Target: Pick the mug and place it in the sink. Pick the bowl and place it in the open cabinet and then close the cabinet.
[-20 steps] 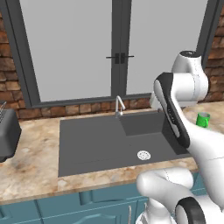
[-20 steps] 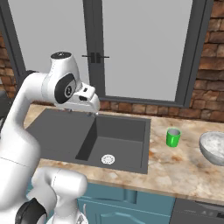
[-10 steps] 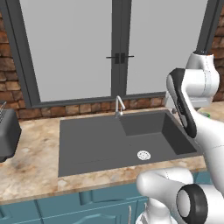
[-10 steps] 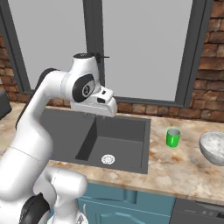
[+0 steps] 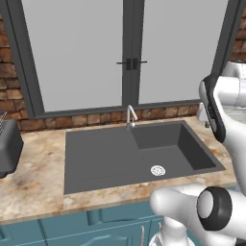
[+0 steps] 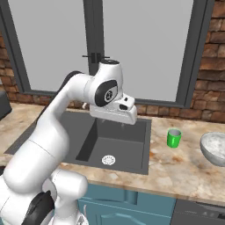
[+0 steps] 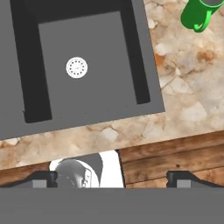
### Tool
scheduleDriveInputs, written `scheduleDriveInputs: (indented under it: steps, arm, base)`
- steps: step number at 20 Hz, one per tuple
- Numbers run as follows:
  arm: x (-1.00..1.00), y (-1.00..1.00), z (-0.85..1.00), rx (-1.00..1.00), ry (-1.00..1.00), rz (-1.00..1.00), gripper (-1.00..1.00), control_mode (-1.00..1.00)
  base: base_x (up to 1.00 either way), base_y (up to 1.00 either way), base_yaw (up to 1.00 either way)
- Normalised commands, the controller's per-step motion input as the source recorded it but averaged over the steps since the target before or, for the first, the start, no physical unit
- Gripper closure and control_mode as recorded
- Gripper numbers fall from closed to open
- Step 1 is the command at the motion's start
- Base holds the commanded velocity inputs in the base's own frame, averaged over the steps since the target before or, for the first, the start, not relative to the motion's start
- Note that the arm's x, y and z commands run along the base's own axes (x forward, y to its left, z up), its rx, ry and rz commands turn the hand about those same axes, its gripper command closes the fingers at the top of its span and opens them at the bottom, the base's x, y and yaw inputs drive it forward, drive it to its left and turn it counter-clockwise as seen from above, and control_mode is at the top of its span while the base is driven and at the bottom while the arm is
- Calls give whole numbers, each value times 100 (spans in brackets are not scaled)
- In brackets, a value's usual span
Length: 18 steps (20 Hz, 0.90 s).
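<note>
Nearest the base, at 6 o'clock in the right base view: teal lower cabinets [image 6: 127,206] under a marbled stone counter [image 6: 176,169].

Item, gripper [image 7: 111,177]: dark finger tips standing wide apart at the bottom corners of the hand view, nothing between them. The hand hangs high above the front rim of the sink, camera looking down.

Item, sink [image 6: 83,149]: dark grey recessed basin, round silver drain [image 6: 108,160] on its floor, holding nothing. Small chrome faucet [image 5: 130,115] at its back edge, 12 o'clock from the drain in the left base view.

Item, mug [image 6: 174,138]: bright green, upright on the counter, at 3 o'clock from the sink and just beside its rim. In the hand view it sits at 1 o'clock, cut by the frame's edge, handle toward the camera.

Item, bowl [image 6: 215,148]: grey, dull metallic, on the counter at 3 o'clock from the mug, apart from it.

Farthest: brick wall and grey-framed window [image 5: 127,53].

Step in hand, judged: approach to the mug; first pick not yet made.

Next move calls for: swinging the hand toward the mug until it centres between the tips, descending with jaws wide, closing across the body or rim, clear of the handle.
</note>
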Motion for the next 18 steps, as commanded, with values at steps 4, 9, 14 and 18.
scheduleDriveInputs:
  steps: [4, 9, 14, 18]
  arm:
    - [0, -55, -15, 2, 1, 0, -100, -100]
    - [0, -37, -29, 0, 1, -2, -100, -100]
    - [7, -29, -35, 0, 1, -1, -100, -100]
    - [18, -32, -29, 0, 1, -1, -100, -100]
  base:
    - [0, 0, 0]
    - [0, 0, 0]
    - [0, 0, 0]
    - [0, 0, 0]
